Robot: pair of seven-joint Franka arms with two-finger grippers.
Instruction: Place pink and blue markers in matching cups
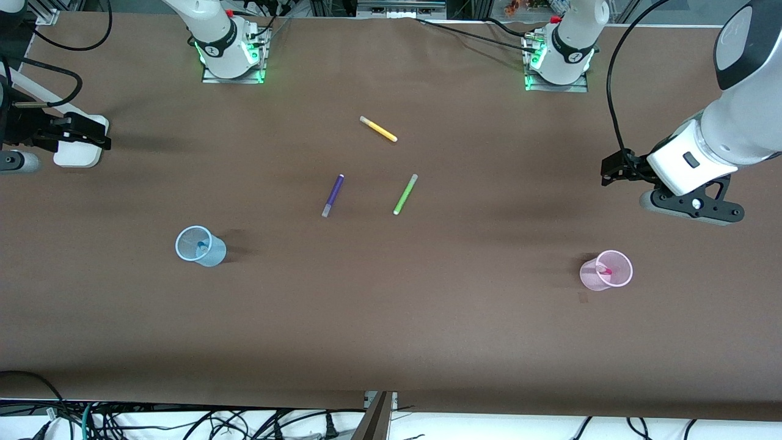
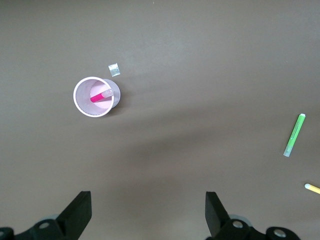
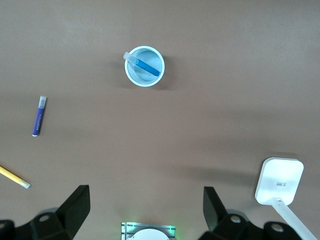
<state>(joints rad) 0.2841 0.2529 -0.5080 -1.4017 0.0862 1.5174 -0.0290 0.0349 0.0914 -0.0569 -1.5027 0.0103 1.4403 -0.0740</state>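
The light pink cup (image 1: 606,269) stands upright toward the left arm's end of the table, and the pink marker (image 1: 605,269) leans inside it. In the left wrist view, both the cup (image 2: 85,102) and the marker (image 2: 100,95) show. The light blue cup (image 1: 200,245) stands toward the right arm's end with the blue marker (image 1: 200,247) inside it. Both also show in the right wrist view, cup (image 3: 131,75) and marker (image 3: 146,65). My left gripper (image 1: 614,168) (image 2: 148,210) is open and empty over bare table. My right gripper (image 1: 85,135) (image 3: 147,207) is open and empty over the table's edge.
A purple pen (image 1: 333,195), a green pen (image 1: 405,194) and a yellow pen (image 1: 379,129) lie mid-table. A small paper scrap (image 2: 114,69) lies beside the pink cup. A white flat object (image 3: 279,179) sits under my right gripper's side.
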